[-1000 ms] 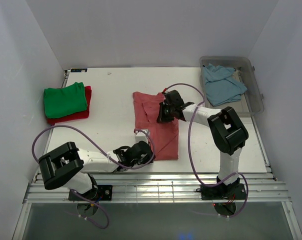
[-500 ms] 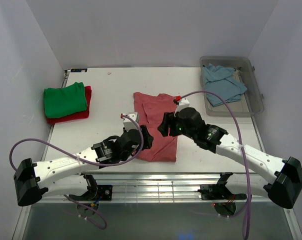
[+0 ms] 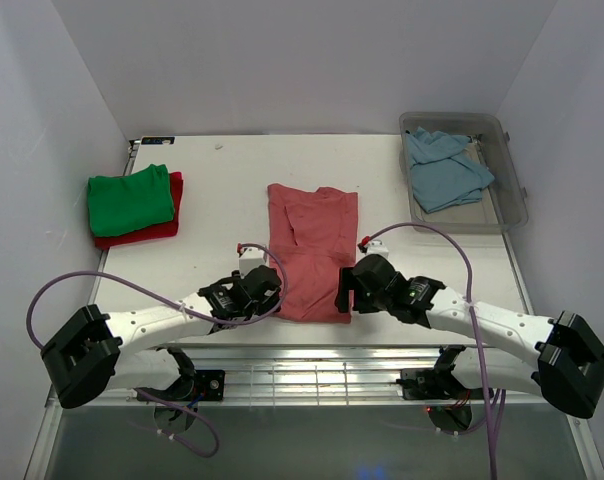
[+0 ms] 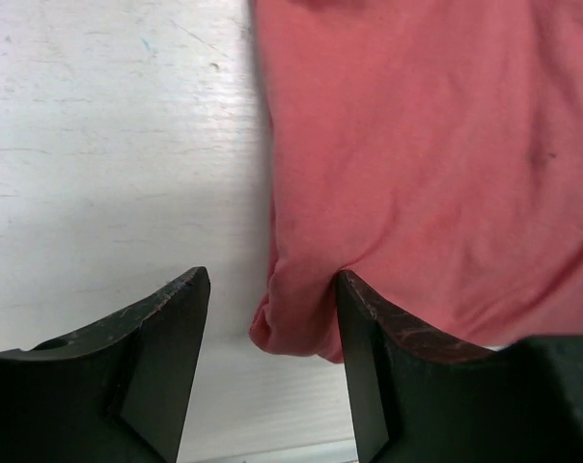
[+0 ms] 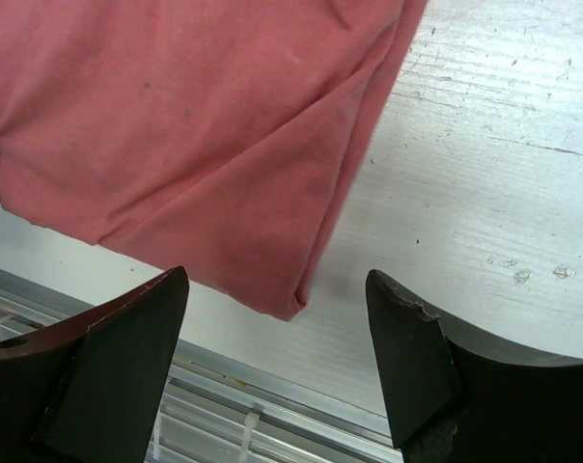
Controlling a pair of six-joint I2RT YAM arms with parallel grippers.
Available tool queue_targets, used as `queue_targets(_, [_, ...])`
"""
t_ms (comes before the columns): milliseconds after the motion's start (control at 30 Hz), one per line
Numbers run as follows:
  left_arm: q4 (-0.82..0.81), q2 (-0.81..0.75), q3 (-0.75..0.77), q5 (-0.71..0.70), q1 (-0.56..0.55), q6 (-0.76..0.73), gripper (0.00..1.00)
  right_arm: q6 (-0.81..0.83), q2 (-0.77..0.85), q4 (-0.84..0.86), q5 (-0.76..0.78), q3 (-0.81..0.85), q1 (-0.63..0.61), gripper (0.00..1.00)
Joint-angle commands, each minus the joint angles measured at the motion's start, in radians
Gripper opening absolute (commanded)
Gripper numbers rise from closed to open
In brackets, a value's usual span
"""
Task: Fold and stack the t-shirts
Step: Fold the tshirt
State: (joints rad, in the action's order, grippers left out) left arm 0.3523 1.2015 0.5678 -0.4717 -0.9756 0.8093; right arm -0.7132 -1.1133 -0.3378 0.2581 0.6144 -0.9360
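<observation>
- My left claw (image 3: 270,286) (image 4: 269,289) hangs low at the near edge of the white desk (image 3: 222,190) (image 4: 108,145), and its fingers are spread apart, gripping nothing.
- The near left corner of the salmon-pink cotton t-shirt (image 3: 312,250) (image 4: 417,145) bulges up between those fingers. It lies against the right finger, with bare desk showing on the way to the left one.
- My right claw (image 3: 346,290) (image 5: 277,289) sits low at the near right corner of the same shirt. It is spread wide and holds nothing.
- That pointed corner lies flat on the desk between my right fingers and touches neither of them.
- The salmon-pink t-shirt lies in the middle of the desk as a long folded rectangle running away from me, its near end between my two claws.
- On the far left of the desk, well apart from the pink shirt, the folded bright green t-shirt (image 3: 130,198) rests on top of the folded red t-shirt (image 3: 142,236). The red one shows along the green one's near and right sides.
- At the far right, the light blue t-shirt (image 3: 444,170) lies crumpled inside the clear plastic bin (image 3: 515,196).
</observation>
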Motion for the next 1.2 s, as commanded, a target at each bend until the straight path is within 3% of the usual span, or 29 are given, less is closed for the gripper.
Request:
queue_targets(0, [-0.102,-0.037,-0.032,0.047,0.049,-0.042,0.66,-0.048,0.006,0.049,0.033,-0.037,-0.006,0.80])
queue_targets(367, [-0.176,-0.007,-0.075,0.102,0.081,-0.059,0.66,-0.101,-0.095,0.193,-0.025,-0.131,-0.006,0.79])
queue_targets(800, [-0.065,0.006,-0.123,0.142,0.081,0.050,0.59,-0.155,-0.126,0.221,-0.079,-0.150,-0.058,0.74])
queue_targets(1100, [-0.078,0.040,-0.166,0.162,0.081,0.079,0.35,-0.184,-0.218,0.261,-0.085,-0.154,-0.121,0.54])
queue_targets(1167, [-0.078,0.044,-0.169,0.163,0.080,0.076,0.23,-0.178,-0.239,0.234,-0.073,-0.125,-0.129,0.44])
